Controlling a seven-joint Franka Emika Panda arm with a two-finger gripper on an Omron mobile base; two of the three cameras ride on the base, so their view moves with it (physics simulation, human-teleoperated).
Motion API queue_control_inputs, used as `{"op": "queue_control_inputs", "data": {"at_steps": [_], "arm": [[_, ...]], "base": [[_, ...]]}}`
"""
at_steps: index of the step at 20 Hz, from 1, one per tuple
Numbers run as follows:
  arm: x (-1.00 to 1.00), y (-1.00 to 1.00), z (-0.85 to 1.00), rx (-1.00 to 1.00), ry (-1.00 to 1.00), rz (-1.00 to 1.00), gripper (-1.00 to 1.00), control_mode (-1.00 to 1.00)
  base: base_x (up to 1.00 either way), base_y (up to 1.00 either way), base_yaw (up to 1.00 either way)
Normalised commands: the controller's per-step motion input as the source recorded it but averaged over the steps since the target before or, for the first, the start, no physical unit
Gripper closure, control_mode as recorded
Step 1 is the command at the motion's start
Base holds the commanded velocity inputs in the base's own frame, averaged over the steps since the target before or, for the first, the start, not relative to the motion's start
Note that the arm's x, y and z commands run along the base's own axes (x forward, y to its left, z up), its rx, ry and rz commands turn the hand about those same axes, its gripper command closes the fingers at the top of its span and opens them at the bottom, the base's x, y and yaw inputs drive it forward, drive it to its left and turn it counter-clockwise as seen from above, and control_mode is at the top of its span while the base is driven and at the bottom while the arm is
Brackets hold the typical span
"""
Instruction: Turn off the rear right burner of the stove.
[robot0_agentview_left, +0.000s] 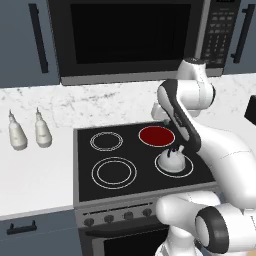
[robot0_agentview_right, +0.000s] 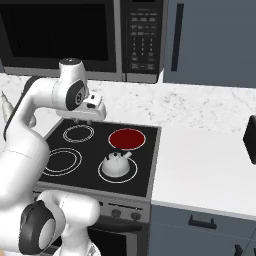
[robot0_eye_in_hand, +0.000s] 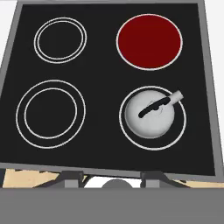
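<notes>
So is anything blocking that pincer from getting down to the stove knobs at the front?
Nothing visible. The pincer hangs high above the stove; the knobs line its front panel with nothing in front. The kettle sits on the front right ring, before the red rear right burner, not over the knobs.

We see the stove (robot0_eye_in_hand: 13, 87) glass mostly bare: the two left rings carry nothing, and the glowing rear right burner (robot0_eye_in_hand: 149, 41) also has nothing standing on it. A grey kettle (robot0_eye_in_hand: 151, 113) sits on the front right ring, just in front of the red disc, so it blocks a low path from that side. The microwave (robot0_agentview_left: 130, 35) hangs above the back of the cooktop and limits the height there. The knobs (robot0_agentview_left: 118, 216) on the front panel are uncovered; two bottles (robot0_agentview_left: 30, 131) stand close together, on the counter (robot0_agentview_left: 35, 180) to the left.
</notes>
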Motion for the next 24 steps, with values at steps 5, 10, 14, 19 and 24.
{"op": "queue_control_inputs", "data": {"at_steps": [5,10,14,19,24], "arm": [[-0.25,0.0,0.0,-0.01,-0.01,0.0,-1.0,-1.0],[-0.25,0.0,0.0,0.0,0.0,0.0,-1.0,-1.0],[-0.03,-0.11,-0.05,0.0,0.0,0.0,-1.0,1.0],[0.0,0.0,0.0,0.0,0.0,0.0,-1.0,1.0],[0.0,0.0,0.0,0.0,0.0,0.0,-1.0,1.0]], "base": [[0.0,0.0,0.0],[0.0,0.0,0.0],[-0.1,-0.22,0.0],[-0.18,-0.54,0.0],[-0.05,-0.38,0.0]]}}
